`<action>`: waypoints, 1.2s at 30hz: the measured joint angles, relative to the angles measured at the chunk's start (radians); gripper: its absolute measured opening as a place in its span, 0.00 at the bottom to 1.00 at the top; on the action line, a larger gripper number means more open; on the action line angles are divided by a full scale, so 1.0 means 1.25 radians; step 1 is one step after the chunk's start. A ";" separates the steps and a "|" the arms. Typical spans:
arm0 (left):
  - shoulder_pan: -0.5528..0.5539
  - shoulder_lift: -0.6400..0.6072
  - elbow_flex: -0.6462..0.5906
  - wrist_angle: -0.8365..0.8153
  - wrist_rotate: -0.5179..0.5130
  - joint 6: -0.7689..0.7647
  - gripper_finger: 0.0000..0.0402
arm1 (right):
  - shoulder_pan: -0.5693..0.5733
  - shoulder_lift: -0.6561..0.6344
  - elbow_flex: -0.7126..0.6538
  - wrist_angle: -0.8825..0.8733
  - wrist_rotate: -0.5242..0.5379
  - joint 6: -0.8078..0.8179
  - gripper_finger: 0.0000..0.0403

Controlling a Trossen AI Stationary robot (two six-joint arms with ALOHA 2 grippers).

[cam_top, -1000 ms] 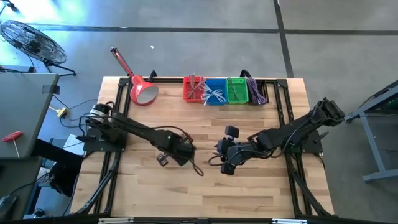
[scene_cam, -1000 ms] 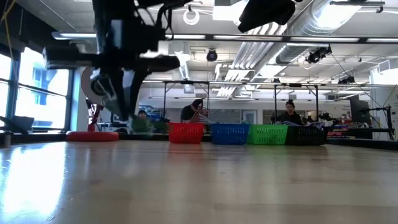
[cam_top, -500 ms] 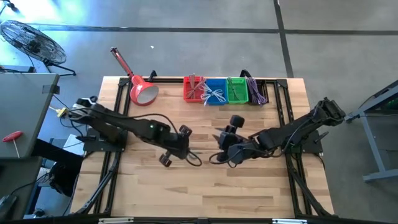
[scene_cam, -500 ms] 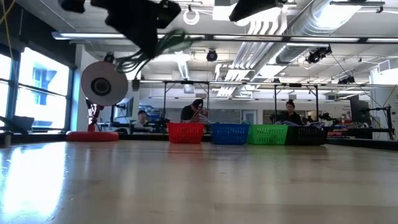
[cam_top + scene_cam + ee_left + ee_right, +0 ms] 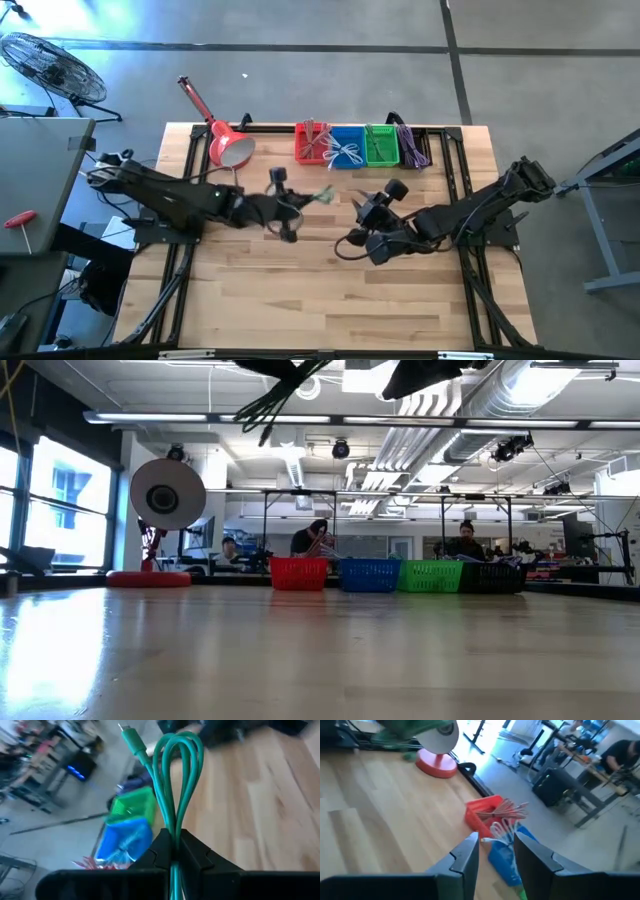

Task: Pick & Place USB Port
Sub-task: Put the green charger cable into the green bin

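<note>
Gripping a looped, glossy green USB cable [image 5: 176,790], your left gripper [image 5: 172,851] hangs raised mid-table, jaws pinched tight; right gripper [image 5: 495,851] parted, empty; bare wood table [image 5: 300,300] ahead of mesh baskets [image 5: 362,147].

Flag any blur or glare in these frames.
Left wrist view: green cable sharp, green basket and blue basket behind smeared. Right wrist view: red lamp washed out. Low view: window glare streaks the table. High view: cable blurred.
</note>
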 joint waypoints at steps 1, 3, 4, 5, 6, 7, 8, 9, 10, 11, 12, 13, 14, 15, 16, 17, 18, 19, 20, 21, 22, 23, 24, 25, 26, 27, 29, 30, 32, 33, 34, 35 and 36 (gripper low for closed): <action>0.008 -0.013 -0.017 0.034 0.001 0.003 0.02 | 0.000 0.000 0.000 0.004 -0.007 0.004 0.28; 0.023 -0.038 -0.057 0.111 0.044 0.003 0.02 | 0.000 0.000 0.000 0.019 -0.025 -0.001 0.25; 0.034 -0.051 -0.078 0.161 0.086 0.003 0.02 | 0.000 0.000 0.000 0.029 -0.036 -0.015 0.24; 0.044 -0.063 -0.098 0.206 0.132 0.003 0.02 | 0.000 0.000 0.000 0.045 -0.048 -0.034 0.22; 0.053 -0.073 -0.119 0.246 0.175 0.003 0.02 | 0.000 0.000 0.000 0.066 -0.059 -0.053 0.21; 0.062 -0.083 -0.138 0.286 0.217 0.002 0.02 | 0.000 0.000 0.000 0.091 -0.076 -0.081 0.20; 0.072 -0.091 -0.160 0.326 0.258 -0.003 0.02 | 0.000 0.000 0.000 0.119 -0.099 -0.115 0.18; 0.082 -0.099 -0.179 0.355 0.290 -0.006 0.02 | 0.000 0.000 0.000 0.149 -0.128 -0.149 0.17; 0.091 -0.102 -0.194 0.380 0.325 -0.010 0.02 | 0.000 0.000 0.000 0.179 -0.159 -0.180 0.17; 0.099 -0.104 -0.208 0.407 0.357 -0.016 0.02 | 0.000 0.000 0.000 0.212 -0.194 -0.210 0.16; 0.107 -0.105 -0.222 0.433 0.395 -0.018 0.02 | 0.000 0.000 0.000 0.242 -0.226 -0.238 0.15; 0.115 -0.105 -0.236 0.460 0.434 -0.023 0.02 | 0.000 0.000 0.000 0.271 -0.260 -0.263 0.15; 0.120 -0.105 -0.247 0.484 0.468 -0.029 0.02 | 0.001 0.000 0.000 0.295 -0.290 -0.288 0.14; 0.122 -0.105 -0.255 0.506 0.500 -0.036 0.02 | 0.001 0.000 0.000 0.314 -0.315 -0.308 0.14; 0.122 -0.105 -0.262 0.523 0.522 -0.041 0.02 | 0.001 0.000 0.000 0.330 -0.335 -0.321 0.14; 0.125 -0.105 -0.267 0.531 0.532 -0.043 0.02 | 0.001 0.000 0.000 0.347 -0.346 -0.327 0.13; 0.125 -0.105 -0.273 0.539 0.534 -0.043 0.02 | 0.001 0.000 0.000 0.357 -0.347 -0.329 0.13; 0.125 -0.105 -0.279 0.540 0.534 -0.041 0.02 | 0.001 0.000 0.000 0.362 -0.344 -0.331 0.13; 0.125 -0.105 -0.283 0.535 0.534 -0.041 0.02 | 0.000 0.000 0.000 0.364 -0.342 -0.336 0.14; 0.125 -0.105 -0.285 0.532 0.534 -0.041 0.02 | 0.000 0.000 0.000 0.363 -0.341 -0.341 0.15; 0.125 -0.105 -0.287 0.535 0.535 -0.041 0.02 | -0.002 0.000 0.000 0.362 -0.342 -0.342 0.16; 0.125 -0.105 -0.288 0.537 0.538 -0.041 0.02 | -0.005 0.000 0.000 0.362 -0.346 -0.342 0.18; 0.125 -0.105 -0.289 0.536 0.544 -0.039 0.02 | -0.008 0.000 0.000 0.363 -0.357 -0.338 0.20; 0.125 -0.105 -0.289 0.536 0.552 -0.039 0.02 | -0.012 0.000 0.000 0.363 -0.369 -0.336 0.22; 0.125 -0.105 -0.289 0.535 0.557 -0.039 0.02 | -0.017 0.000 0.000 0.364 -0.381 -0.332 0.25; 0.125 -0.105 -0.290 0.536 0.562 -0.039 0.02 | -0.021 0.000 0.000 0.365 -0.390 -0.325 0.28; 0.125 -0.105 -0.290 0.537 0.581 -0.039 0.02 | -0.034 0.000 0.000 0.369 -0.405 -0.316 0.34; 0.125 -0.105 -0.290 0.537 0.588 -0.039 0.02 | -0.039 0.000 0.000 0.373 -0.411 -0.316 0.37; 0.125 -0.105 -0.290 0.537 0.597 -0.039 0.02 | -0.050 0.000 0.000 0.381 -0.429 -0.317 0.43; 0.125 -0.104 -0.290 0.537 0.598 -0.039 0.02 | -0.054 0.000 0.000 0.389 -0.440 -0.316 0.46; 0.125 -0.099 -0.290 0.540 0.598 -0.039 0.02 | -0.059 0.000 0.000 0.397 -0.455 -0.316 0.48; 0.125 -0.093 -0.290 0.541 0.599 -0.039 0.02 | -0.064 0.000 0.000 0.406 -0.472 -0.317 0.50; 0.125 -0.089 -0.290 0.535 0.598 -0.039 0.02 | -0.069 0.000 0.000 0.414 -0.492 -0.319 0.52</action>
